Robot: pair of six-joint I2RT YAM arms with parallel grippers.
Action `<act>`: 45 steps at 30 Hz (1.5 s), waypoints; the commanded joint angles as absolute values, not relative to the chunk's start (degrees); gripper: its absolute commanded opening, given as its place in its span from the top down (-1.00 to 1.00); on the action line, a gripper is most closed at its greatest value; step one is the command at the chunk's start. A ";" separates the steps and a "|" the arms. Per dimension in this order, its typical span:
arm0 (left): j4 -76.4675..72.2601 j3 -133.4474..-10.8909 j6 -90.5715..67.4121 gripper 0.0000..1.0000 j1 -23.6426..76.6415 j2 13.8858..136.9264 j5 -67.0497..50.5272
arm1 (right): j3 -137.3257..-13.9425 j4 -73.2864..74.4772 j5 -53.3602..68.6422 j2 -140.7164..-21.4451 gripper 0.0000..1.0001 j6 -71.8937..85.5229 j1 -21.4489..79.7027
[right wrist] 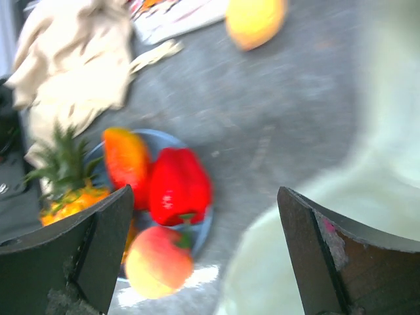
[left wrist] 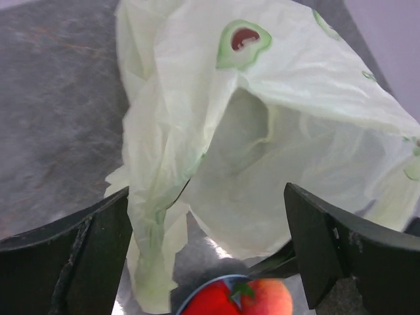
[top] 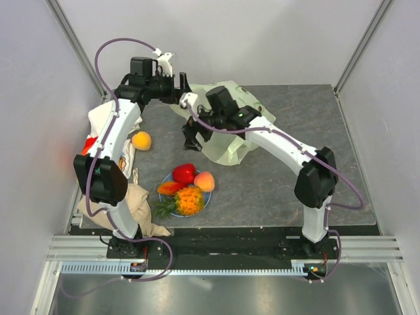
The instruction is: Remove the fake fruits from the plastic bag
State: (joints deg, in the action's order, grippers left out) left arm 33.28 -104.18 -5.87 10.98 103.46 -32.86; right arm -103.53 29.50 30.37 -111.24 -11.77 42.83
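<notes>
The pale yellow-green plastic bag (top: 231, 128) lies crumpled at the back middle of the table; it fills the left wrist view (left wrist: 262, 131). On the blue plate (top: 205, 199) lie a red pepper (top: 184, 172), a peach (top: 205, 181), an orange piece (top: 170, 188) and the pineapple (top: 188, 200). A yellow-orange round fruit (top: 141, 140) lies alone on the table. My left gripper (top: 184, 92) is open and empty above the bag's left part (left wrist: 207, 243). My right gripper (top: 190, 134) is open and empty (right wrist: 207, 249), between the bag (right wrist: 367, 197) and the plate (right wrist: 161, 138).
A beige cloth (top: 141, 210) lies at the front left, by the left arm's base. A white cloth (top: 105, 125) lies under the left arm. Walls close the table in on the left, back and right.
</notes>
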 commanded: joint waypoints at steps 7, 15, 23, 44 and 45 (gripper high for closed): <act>49.39 -105.12 5.09 -0.92 5.89 98.79 -12.50 | -102.30 24.35 26.28 -108.10 -0.96 -4.75 28.49; 49.13 -105.99 6.59 -0.98 0.53 100.99 -6.42 | -105.37 22.50 30.69 -114.68 -0.96 -1.77 22.77; 52.65 -99.85 12.48 -0.95 0.62 104.67 -7.47 | -106.79 20.66 30.15 -118.83 -0.96 2.89 19.25; 55.37 -92.73 13.09 -0.99 0.44 114.43 -5.28 | -104.24 19.34 31.99 -116.89 -0.96 1.93 18.90; 55.46 -92.72 13.36 -0.99 0.44 114.96 -5.19 | -104.24 19.34 31.64 -116.89 -0.96 2.11 18.98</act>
State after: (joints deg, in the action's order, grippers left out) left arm 54.26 -93.82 10.72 0.45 115.15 -6.00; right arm -104.66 20.60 31.83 -119.63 2.35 18.96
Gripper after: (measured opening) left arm 0.991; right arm 0.982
